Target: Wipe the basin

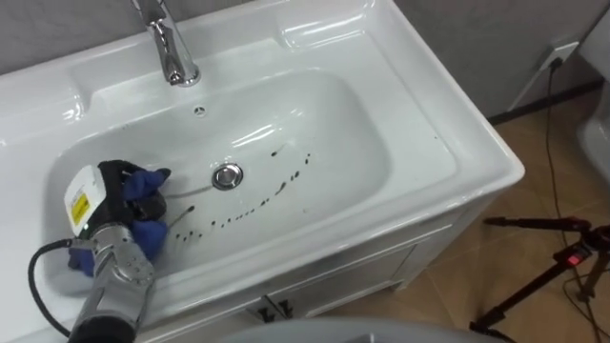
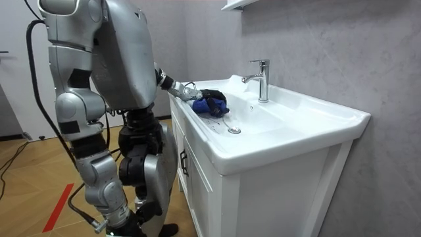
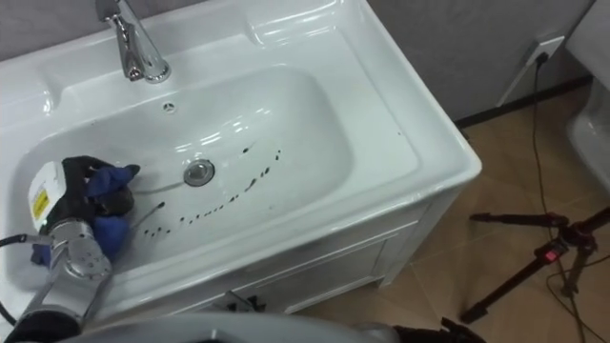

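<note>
Robot's left hand (image 1: pixel 122 195) clenched round blue cloth (image 1: pixel 150 234), low inside basin (image 1: pixel 343 124), at its left end. Drain (image 1: pixel 227 176) just right of hand; trail of dark spots (image 1: pixel 272 193) further right. Tap (image 1: pixel 172 52) beyond hand, apart.

The left hand (image 1: pixel 110 195) clutches a blue cloth (image 1: pixel 150 177) low in the white basin's (image 1: pixel 334 124) left side, dark spots (image 1: pixel 276 186) trailing past the drain (image 1: pixel 227 175).

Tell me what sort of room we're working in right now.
Most likely a bathroom or washroom: a white basin set on a white vanity cabinet, a chrome tap behind the bowl, and the left robot hand holding a blue cloth inside it.
</note>
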